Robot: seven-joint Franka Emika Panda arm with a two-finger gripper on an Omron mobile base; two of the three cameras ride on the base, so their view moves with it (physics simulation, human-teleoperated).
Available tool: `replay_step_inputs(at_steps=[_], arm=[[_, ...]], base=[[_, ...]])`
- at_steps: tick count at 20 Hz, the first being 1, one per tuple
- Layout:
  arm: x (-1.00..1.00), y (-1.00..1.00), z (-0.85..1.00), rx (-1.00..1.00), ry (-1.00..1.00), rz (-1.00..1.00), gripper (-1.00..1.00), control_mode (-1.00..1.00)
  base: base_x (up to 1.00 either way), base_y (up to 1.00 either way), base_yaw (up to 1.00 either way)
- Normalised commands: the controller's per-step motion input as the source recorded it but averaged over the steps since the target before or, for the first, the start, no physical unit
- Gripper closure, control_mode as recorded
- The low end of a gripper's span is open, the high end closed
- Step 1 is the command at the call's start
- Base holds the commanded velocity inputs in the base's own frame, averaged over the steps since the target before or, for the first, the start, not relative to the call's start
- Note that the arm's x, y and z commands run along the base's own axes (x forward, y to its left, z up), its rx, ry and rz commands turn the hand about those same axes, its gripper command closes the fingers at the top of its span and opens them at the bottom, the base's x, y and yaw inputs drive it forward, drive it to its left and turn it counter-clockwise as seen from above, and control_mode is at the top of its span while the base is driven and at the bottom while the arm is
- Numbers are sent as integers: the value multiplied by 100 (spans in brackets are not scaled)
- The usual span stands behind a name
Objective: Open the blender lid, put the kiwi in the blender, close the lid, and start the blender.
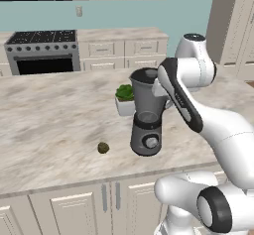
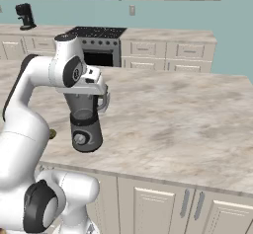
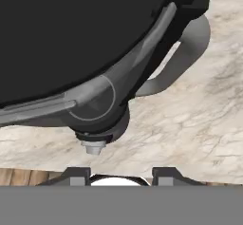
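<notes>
Hovering just beside the blender lid (image 3: pixel 61 34), the gripper (image 3: pixel 118 174) is seen with jaws narrowed, nothing held. The kiwi (image 1: pixel 103 147) is found on the counter (image 1: pixel 49 115) at nine o'clock of the blender (image 1: pixel 146 117).

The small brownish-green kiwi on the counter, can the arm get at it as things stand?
Probably yes: the small brownish-green kiwi lies in the open on the marble counter, left of the grey blender, with nothing over it.

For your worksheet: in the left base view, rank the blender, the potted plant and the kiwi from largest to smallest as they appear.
1. blender, clearly largest
2. potted plant, partly hidden behind the blender, so its full size is unsure
3. kiwi, smallest
</notes>
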Motion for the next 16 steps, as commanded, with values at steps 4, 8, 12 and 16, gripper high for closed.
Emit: replay_step_inputs(at_steps=[4, 8, 12, 16], arm=[[-10, -1, 8, 0, -21, -3, -100, -100], [-33, -1, 78, 0, -33, -8, -100, -100], [-9, 19, 85, 0, -7, -4, -100, -100], [23, 45, 35, 0, 0, 0, -100, -100]], base=[[0, 0, 0], [0, 0, 0], [0, 0, 0], [0, 0, 0]])
